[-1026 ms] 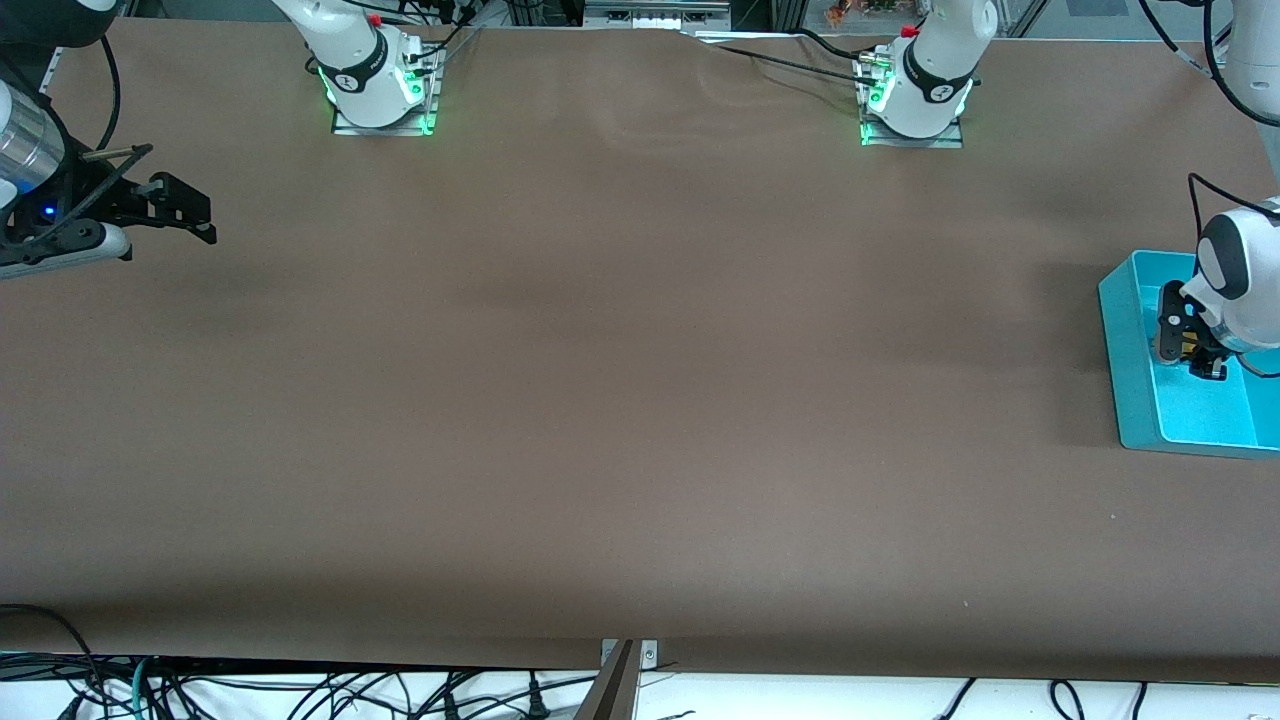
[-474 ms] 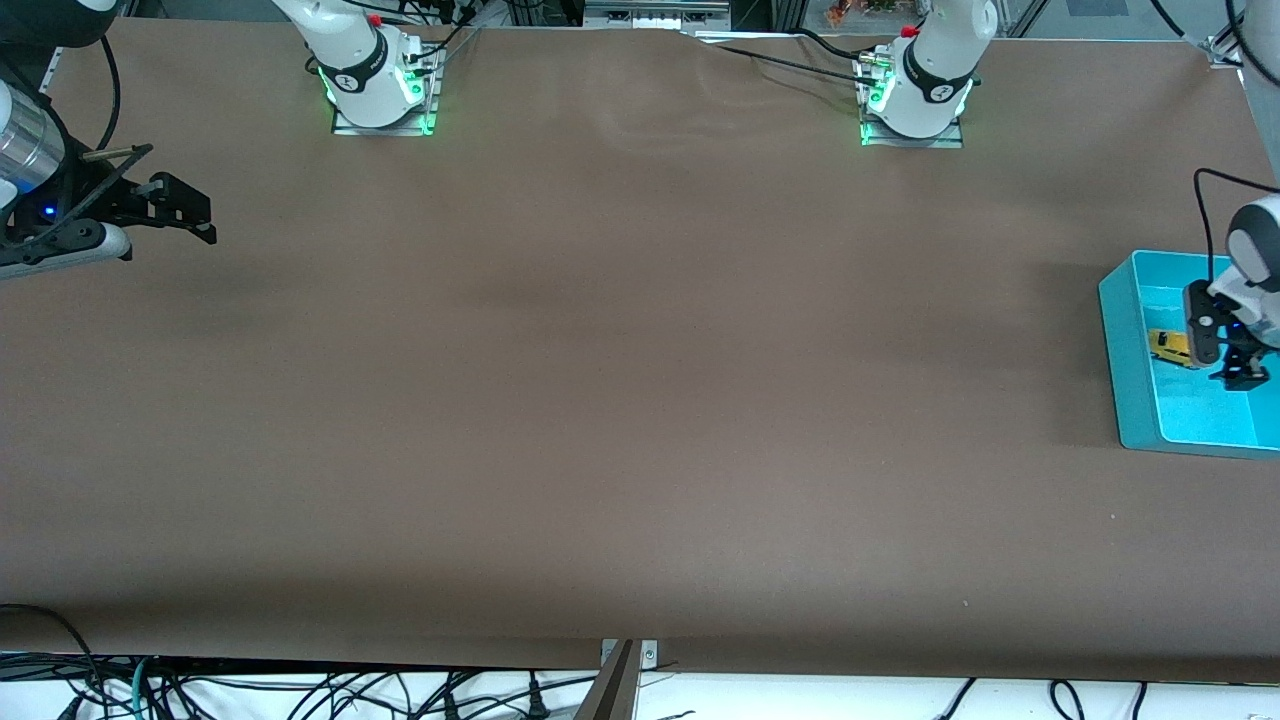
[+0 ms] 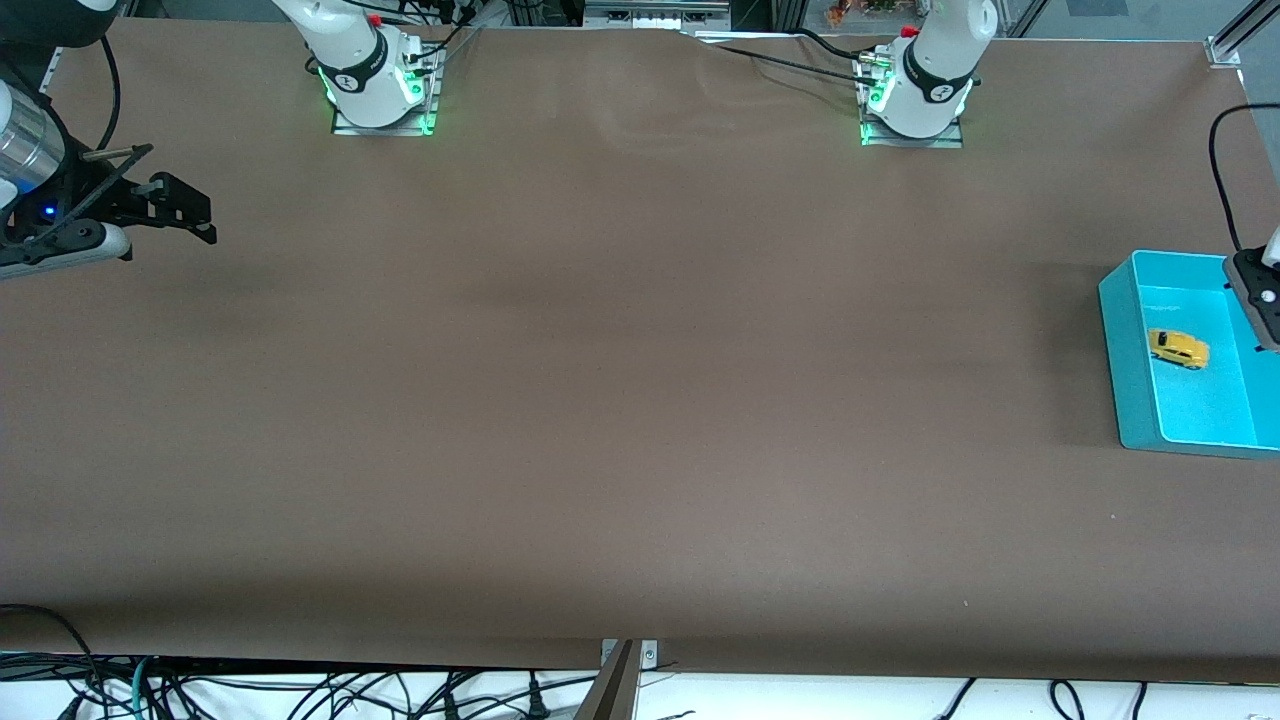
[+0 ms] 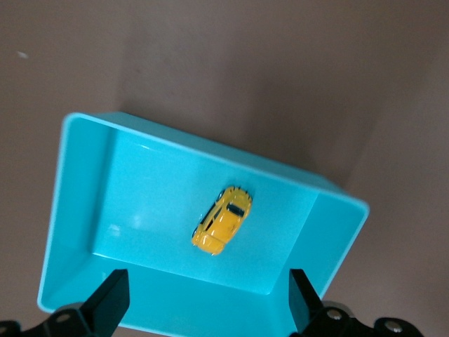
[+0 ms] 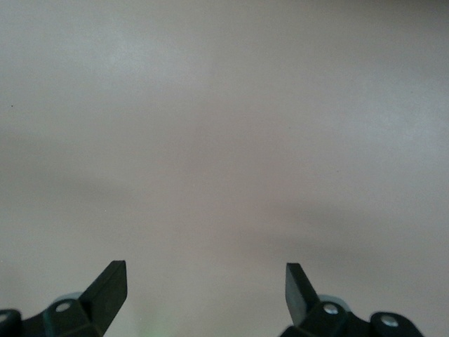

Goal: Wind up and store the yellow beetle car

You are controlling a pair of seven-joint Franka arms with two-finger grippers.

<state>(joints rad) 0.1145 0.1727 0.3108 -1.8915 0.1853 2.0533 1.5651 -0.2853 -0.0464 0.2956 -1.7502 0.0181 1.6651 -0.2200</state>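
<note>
Left wrist view shows the left tool [image 4: 207, 295] spread wide with nothing between its black fingertips [image 4: 112, 295], hanging above the shallow rectangular turquoise plastic bin [image 4: 70, 210]. In the front view only a small part of this tool [image 3: 1262, 305] shows at the picture's edge, over the bin's rim. The tiny bright yellow beetle car with dark windows [image 4: 222, 220] rests on its wheels on the bin's floor, clear of every wall and touched by nothing; in the front view the car [image 3: 1178, 348] sits in the half of the bin [image 3: 1130, 370] toward the table's middle. The bin stands on the brown counter [image 3: 640, 400] at the left arm's end. The right tool [image 3: 180, 215] waits, also wide open and holding nothing, above bare counter at the right arm's end.
</note>
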